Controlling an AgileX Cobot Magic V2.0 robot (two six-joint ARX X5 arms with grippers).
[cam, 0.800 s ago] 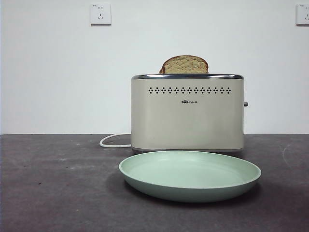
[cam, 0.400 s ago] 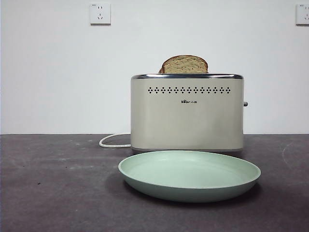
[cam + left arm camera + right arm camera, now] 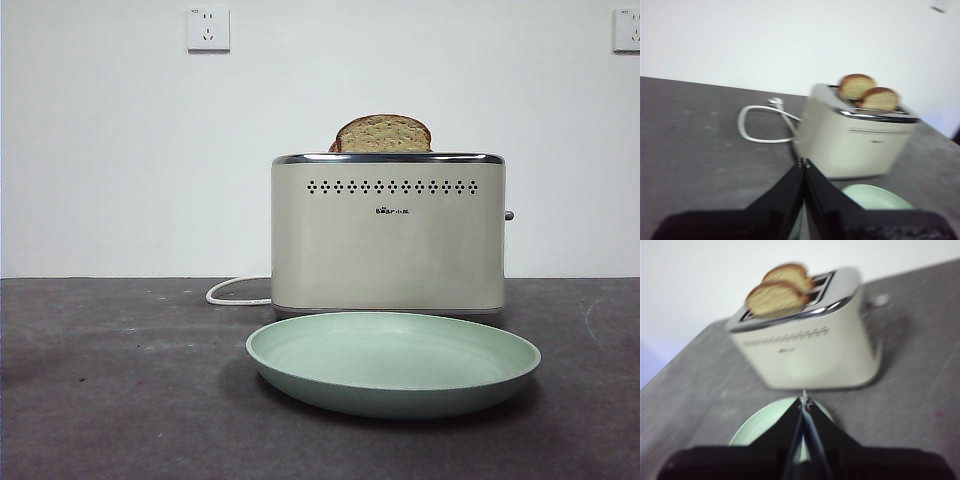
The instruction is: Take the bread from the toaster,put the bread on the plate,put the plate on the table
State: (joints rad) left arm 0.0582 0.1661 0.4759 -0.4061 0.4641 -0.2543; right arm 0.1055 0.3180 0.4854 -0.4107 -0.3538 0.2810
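- Left gripper (image 3: 803, 162) is hovering above the table (image 3: 120, 400), jaws pressed together to a point, grasping nothing; the toaster (image 3: 855, 142) is sitting ahead of it, toward 3 o'clock in its wrist view.
- Right gripper (image 3: 803, 399) is likewise hanging over the table with its jaws clenched tip to tip and empty, aimed at the toaster's holed face.
- Neither arm is showing in the front view.
- Count: one toaster (image 3: 388, 235), one plate (image 3: 393, 362), two brown slices, one white cord (image 3: 235, 292), two wall sockets (image 3: 208, 28).
- Bread (image 3: 383, 134) is standing upright in the toaster, its domed top poking above the chrome rim; still in its slot.
- Both wrist views are showing the second slice (image 3: 856, 86) in the slot behind the bread (image 3: 880, 98), apart from it; in the front view only a dark sliver of it is peeking out at 9 o'clock of the bread.
- Plate is lying flat on the table just in front of the toaster, empty.
- Right wrist view is blurred; its jaws are covering the middle of the plate (image 3: 752, 425), and the left wrist jaws are hiding part of the plate (image 3: 875, 196) too.
- Second socket is being cut off by the front view's edge at 2 o'clock.
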